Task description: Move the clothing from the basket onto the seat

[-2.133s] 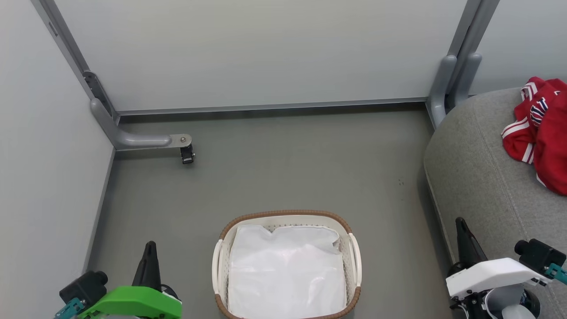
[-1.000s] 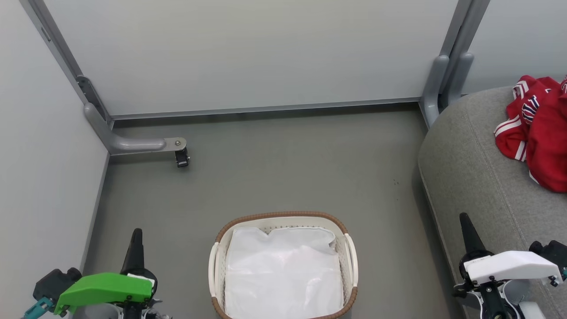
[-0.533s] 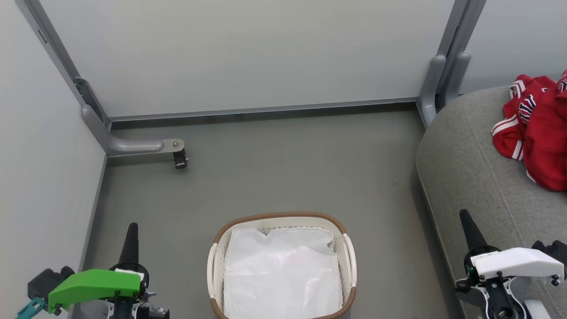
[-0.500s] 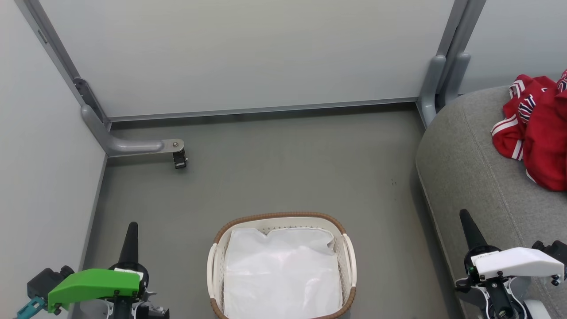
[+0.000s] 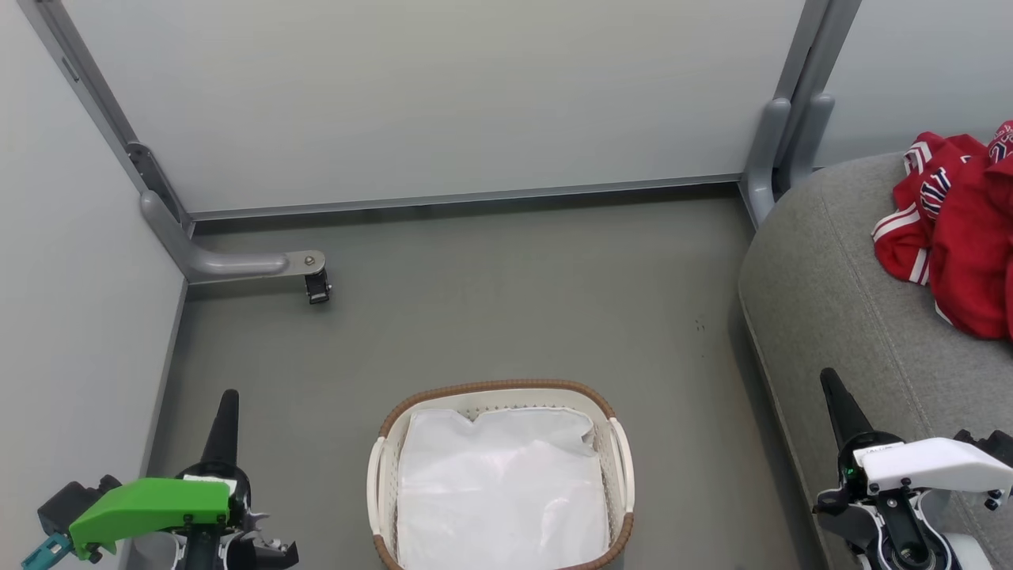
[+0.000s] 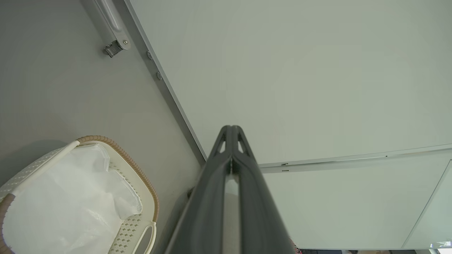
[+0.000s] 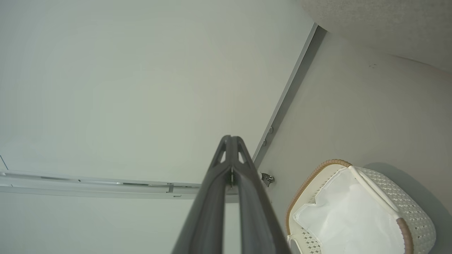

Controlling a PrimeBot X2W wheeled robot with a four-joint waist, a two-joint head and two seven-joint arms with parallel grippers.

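Note:
The red clothing (image 5: 961, 237) lies bunched on the grey seat (image 5: 839, 309) at the right edge of the head view, its white-striped trim facing me. On the floor in front of me stands the basket (image 5: 497, 389) with its brown rim, and inside it I see just the white liner sheet (image 5: 501, 491). My left gripper (image 5: 228, 398) is shut at the lower left, left of the basket, with nothing in it. My right gripper (image 5: 828, 376) is shut at the lower right, over the seat's front edge, with nothing in it. Both wrist views show the basket (image 6: 116, 157) (image 7: 319, 167) beside the shut fingers.
Pale partition panels close off the back and left. A grey panel foot with a small caster (image 5: 316, 286) juts onto the floor at the back left, and a grey post (image 5: 764, 158) stands by the seat's back corner. Bare grey floor (image 5: 506, 301) lies beyond the basket.
The whole head view has shifted a little, so the camera moved. Both arms have drawn slightly up and outward in it. Basket and clothing lie as before.

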